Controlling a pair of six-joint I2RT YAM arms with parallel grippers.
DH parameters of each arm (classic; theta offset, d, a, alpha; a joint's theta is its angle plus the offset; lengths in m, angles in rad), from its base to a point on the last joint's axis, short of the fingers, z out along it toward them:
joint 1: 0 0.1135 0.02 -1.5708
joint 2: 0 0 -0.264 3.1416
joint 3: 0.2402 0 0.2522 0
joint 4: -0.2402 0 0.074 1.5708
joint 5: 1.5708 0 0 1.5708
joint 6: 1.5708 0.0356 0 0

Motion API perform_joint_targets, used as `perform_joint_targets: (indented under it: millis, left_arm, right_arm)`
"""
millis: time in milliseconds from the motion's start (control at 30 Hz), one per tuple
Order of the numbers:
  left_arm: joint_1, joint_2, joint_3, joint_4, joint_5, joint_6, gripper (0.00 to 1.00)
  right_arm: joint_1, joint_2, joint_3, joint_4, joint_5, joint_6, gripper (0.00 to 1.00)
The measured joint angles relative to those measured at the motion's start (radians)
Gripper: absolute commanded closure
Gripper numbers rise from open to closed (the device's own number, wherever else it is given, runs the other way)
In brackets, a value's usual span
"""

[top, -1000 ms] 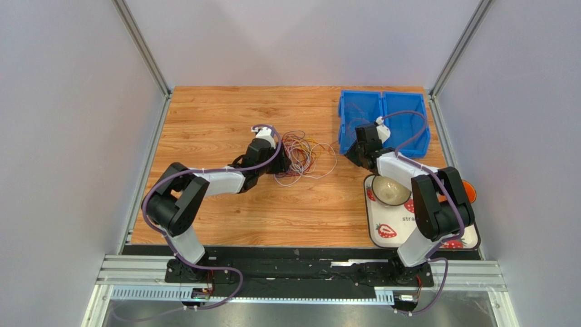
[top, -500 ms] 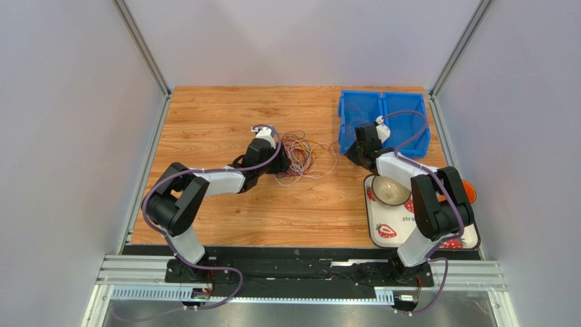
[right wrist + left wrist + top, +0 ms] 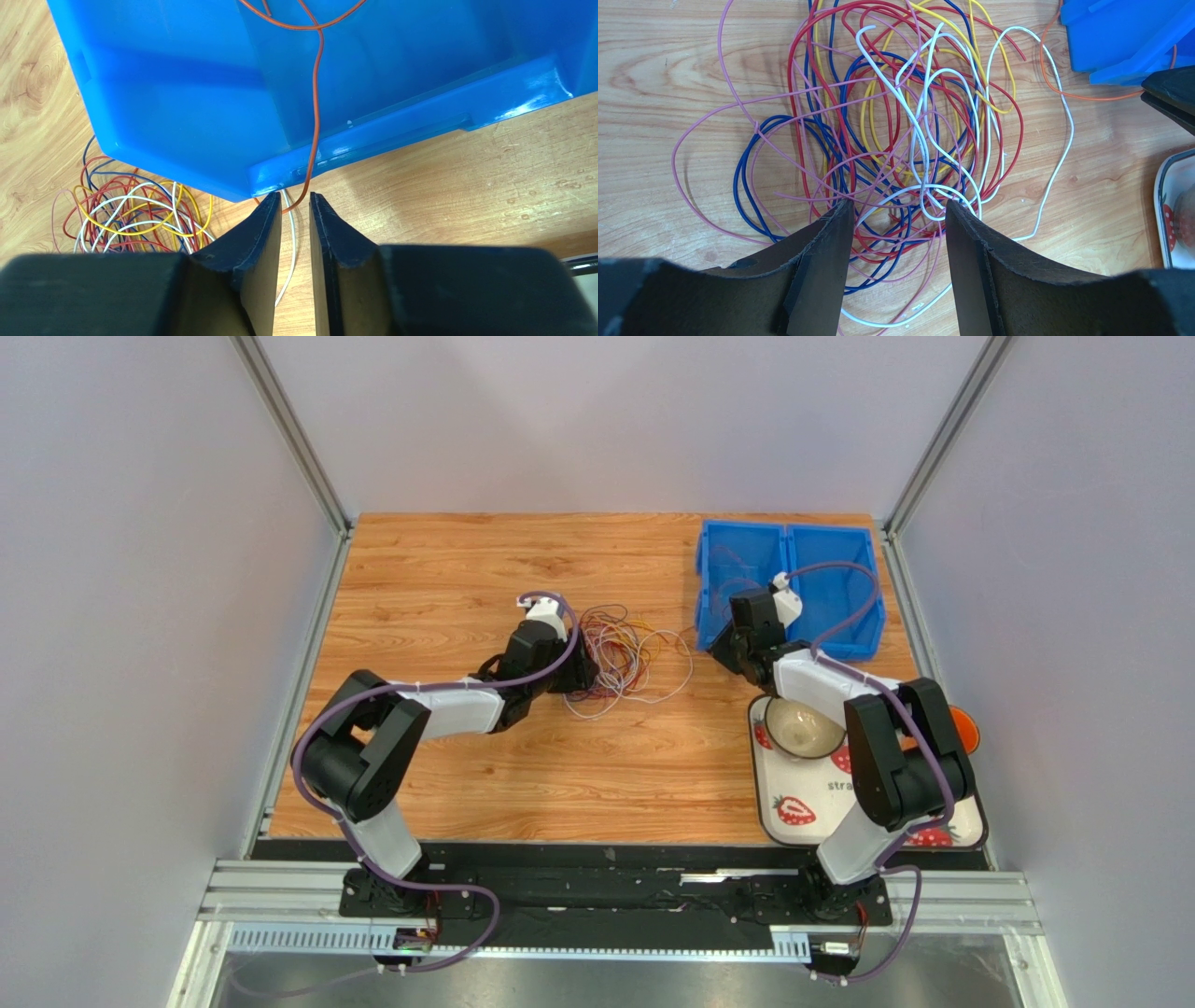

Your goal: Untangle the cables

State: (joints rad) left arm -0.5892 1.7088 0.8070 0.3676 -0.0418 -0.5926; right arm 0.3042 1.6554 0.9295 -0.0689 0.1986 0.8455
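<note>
I see nothing moved since a second ago. My left gripper [image 3: 896,217] stands spread, straddling the near edge of the cables [image 3: 906,140]; my right gripper [image 3: 295,210] is barely parted, the orange cable [image 3: 316,105] trailing from the blue bin [image 3: 175,91] to its tips

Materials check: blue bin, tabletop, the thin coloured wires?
Blue two-compartment bin: likely moulded plastic, glossy, soft highlights on its walls. Tabletop: wood or wood-look laminate, visible grain, slight sheen. Thin coloured wires: apparently plastic-insulated, smooth, holding springy loops; core not visible.
</note>
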Motion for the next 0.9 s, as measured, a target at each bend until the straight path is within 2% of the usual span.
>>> perform_joint_targets:
  millis: [333, 667, 900]
  left_arm:
    - [0.0, 0.0, 0.0, 0.0, 0.0, 0.0, 0.41]
    - [0.0, 0.0, 0.002, 0.0, 0.004, 0.0, 0.41]
    - [0.0, 0.0, 0.006, -0.001, 0.008, 0.0, 0.41]
  right_arm:
    - [0.0, 0.013, 0.0, 0.016, 0.005, -0.001, 1.0]
    - [0.0, 0.002, 0.0, -0.002, 0.013, -0.013, 1.0]
    - [-0.002, -0.168, 0.009, -0.07, 0.01, -0.062, 1.0]
